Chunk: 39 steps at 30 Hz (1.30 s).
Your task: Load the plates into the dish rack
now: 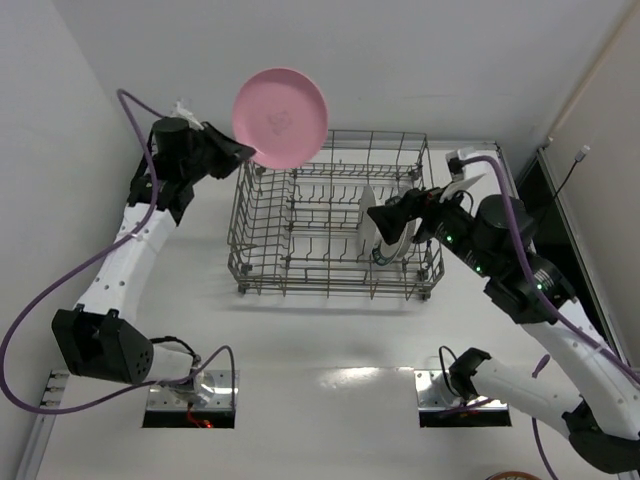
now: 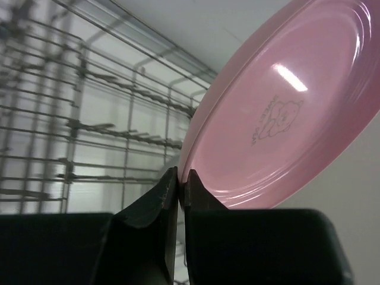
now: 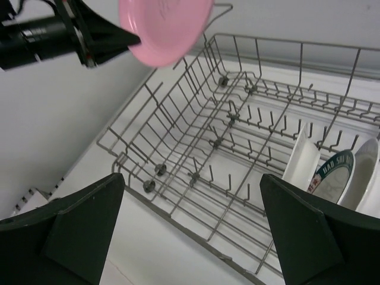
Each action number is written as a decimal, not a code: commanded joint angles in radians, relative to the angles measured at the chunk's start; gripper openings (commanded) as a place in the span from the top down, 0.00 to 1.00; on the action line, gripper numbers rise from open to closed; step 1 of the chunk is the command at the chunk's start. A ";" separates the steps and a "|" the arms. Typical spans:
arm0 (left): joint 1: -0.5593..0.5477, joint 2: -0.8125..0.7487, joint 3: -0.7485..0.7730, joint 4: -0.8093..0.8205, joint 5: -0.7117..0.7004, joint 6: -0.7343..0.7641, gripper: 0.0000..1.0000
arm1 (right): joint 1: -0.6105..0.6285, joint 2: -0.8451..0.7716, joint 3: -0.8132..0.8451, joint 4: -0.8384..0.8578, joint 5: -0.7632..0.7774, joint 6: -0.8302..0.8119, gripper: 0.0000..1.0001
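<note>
Three of four plates already standing upright between tines at right end of dish rack (image 1: 240, 222): white plate (image 3: 301, 160), blue-rimmed plate (image 3: 332, 175) and another white plate. Fourth one, pink plate (image 1: 280, 117), hanging in air over rack's upper left corner in top view, with left hand (image 2: 180, 178) clamping its rim. Meanwhile right hand (image 1: 388, 222) hovering wide open and empty by racked plates. Remaining: slotting pink plate into free tines.

Pink, grey, white and dark blue.
The pink plate (image 1: 280, 117) carries a faint printed figure; grey wire rack (image 1: 320, 275); at three o'clock, two plain white plates (image 3: 301, 159) and dark-blue-rimmed plate (image 3: 330, 173).
</note>
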 commanded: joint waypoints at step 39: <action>-0.515 0.037 0.178 -0.287 -0.288 0.300 0.00 | -0.249 -0.038 -0.111 -0.030 0.175 0.233 1.00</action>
